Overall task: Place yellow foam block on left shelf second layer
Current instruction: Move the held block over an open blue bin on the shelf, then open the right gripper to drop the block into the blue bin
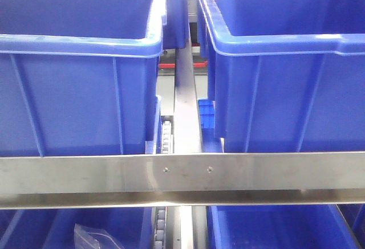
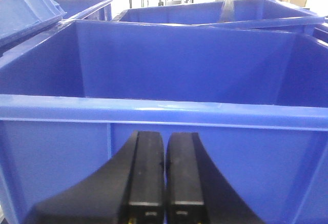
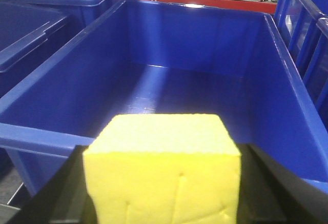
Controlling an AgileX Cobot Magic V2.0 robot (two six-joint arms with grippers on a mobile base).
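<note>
Yellow foam block between right end effector fingers

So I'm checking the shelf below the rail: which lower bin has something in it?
The lower left bin: a clear plastic bag lies inside. The lower right bin shows nothing.

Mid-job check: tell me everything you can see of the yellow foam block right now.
The yellow foam block shows only in the right wrist view. It is bright yellow, roughly cube-shaped, with sharp edges and a fine-grained matte surface; faint creases mark its front face. It sits upright between the black fingers of the right end effector, which flank it on both sides. It hangs at the near rim of an open blue bin, whose visible interior holds nothing.
</note>
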